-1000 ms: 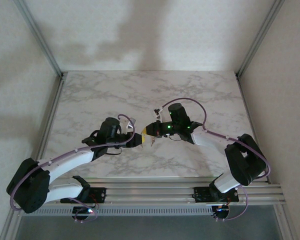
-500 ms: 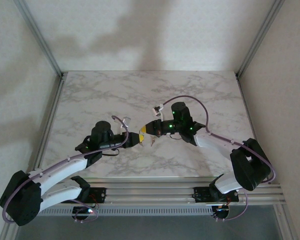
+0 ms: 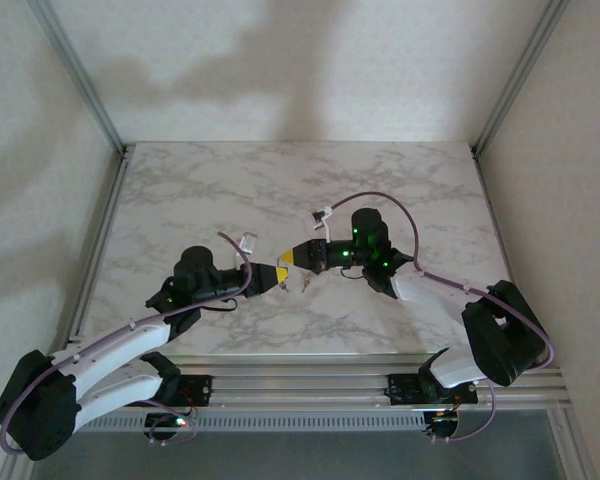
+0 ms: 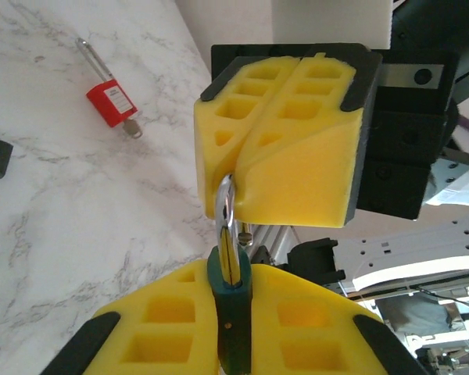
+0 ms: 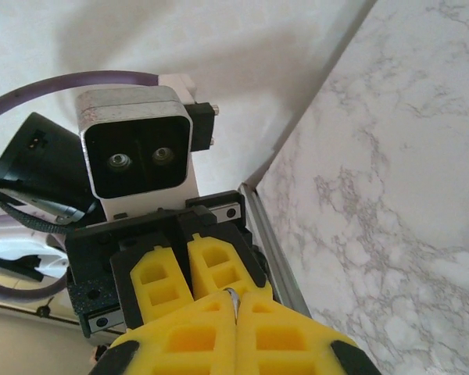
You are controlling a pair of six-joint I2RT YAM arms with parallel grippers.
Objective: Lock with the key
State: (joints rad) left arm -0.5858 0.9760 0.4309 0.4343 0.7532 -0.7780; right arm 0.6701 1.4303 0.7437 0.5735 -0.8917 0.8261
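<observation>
Face-off at frame centre in the top view: left gripper [image 3: 270, 275] and right gripper [image 3: 298, 257] meet nose to nose above the surface [image 3: 180, 190]. In the left wrist view, the left one pinches the teal padlock [image 4: 233, 312] by its body, and the right is pressed together on the silver shackle [image 4: 226, 207]. The long axis runs bottom to top, shackle upward. My read: the closing step is in hand, and the next move calls for a straight push along that axis. A red padlock [image 4: 109, 103] lies upper left.

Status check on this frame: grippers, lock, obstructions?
Left gripper shut on teal padlock. Right gripper shut on its silver loop. Red padlock lies apart on table, nothing blocking.
</observation>
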